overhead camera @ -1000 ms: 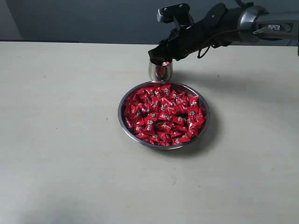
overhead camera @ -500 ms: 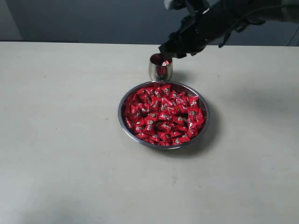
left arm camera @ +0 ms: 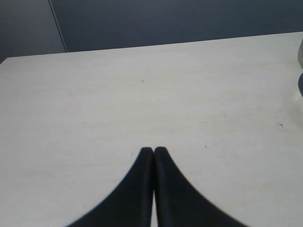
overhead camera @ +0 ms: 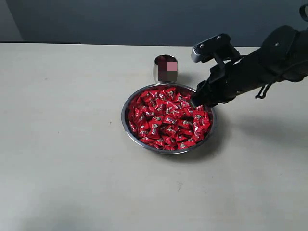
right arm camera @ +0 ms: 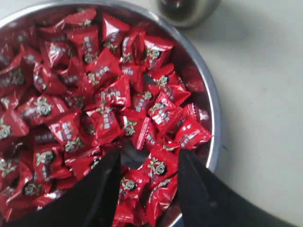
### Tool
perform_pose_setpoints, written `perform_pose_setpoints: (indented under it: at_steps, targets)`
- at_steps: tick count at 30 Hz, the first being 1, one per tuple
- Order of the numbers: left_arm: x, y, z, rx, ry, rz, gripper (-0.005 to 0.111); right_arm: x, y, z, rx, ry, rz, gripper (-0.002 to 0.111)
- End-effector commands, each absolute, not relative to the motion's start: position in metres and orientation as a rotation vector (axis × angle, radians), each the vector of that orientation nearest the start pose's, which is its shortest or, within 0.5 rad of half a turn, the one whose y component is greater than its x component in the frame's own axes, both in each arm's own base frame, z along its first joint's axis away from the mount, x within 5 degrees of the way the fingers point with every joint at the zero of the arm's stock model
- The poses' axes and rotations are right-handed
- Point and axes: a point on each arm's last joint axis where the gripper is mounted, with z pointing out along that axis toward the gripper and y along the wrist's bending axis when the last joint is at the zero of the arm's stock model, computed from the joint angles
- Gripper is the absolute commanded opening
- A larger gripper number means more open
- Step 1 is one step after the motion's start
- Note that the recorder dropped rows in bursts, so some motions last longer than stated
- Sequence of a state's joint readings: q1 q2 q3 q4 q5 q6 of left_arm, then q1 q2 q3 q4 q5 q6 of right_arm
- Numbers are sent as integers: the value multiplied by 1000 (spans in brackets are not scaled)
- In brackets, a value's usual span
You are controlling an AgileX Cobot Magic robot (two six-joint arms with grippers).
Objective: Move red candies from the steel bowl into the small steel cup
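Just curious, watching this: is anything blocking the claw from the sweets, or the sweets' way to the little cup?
Nothing visible does. The open right gripper is above the red candies in the steel bowl, and the small steel cup stands right beside the bowl with nothing between them.

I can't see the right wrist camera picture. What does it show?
The open right gripper sits over a steel bowl heaped with red candies, a few between its two black fingers. The small steel cup stands just outside the bowl's rim on the pale table.
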State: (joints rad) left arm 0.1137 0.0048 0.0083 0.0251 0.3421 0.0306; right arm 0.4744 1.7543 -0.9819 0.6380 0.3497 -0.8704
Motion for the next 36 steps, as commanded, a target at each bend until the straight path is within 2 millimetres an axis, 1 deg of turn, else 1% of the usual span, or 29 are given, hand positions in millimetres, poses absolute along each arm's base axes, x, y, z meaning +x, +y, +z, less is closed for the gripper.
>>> perform_pose_setpoints:
  at_steps: [1, 3, 8, 11, 20, 27, 34, 36]
  targets:
    - [53, 7, 183, -55, 1821, 124, 0, 295, 179, 178, -1099, 2297, 336, 39]
    - [53, 7, 183, -55, 1821, 124, 0, 294, 183, 176, -1134, 2287, 334, 39]
    - [53, 7, 183, -55, 1821, 124, 0, 295, 185, 165, -1234, 2263, 305, 39]
    - [53, 7, 183, -55, 1821, 124, 0, 295, 185, 160, -1262, 2260, 301, 39]
    - [53, 7, 183, -55, 1821, 124, 0, 285, 200, 158, -1360, 2207, 329, 39]
    - [53, 7, 183, -55, 1821, 124, 0, 287, 199, 159, -1351, 2205, 318, 39]
    - [53, 7, 183, -55, 1821, 124, 0, 290, 199, 160, -1235, 2249, 324, 39]
    - [53, 7, 183, -55, 1821, 124, 0, 290, 199, 160, -1227, 2254, 326, 39]
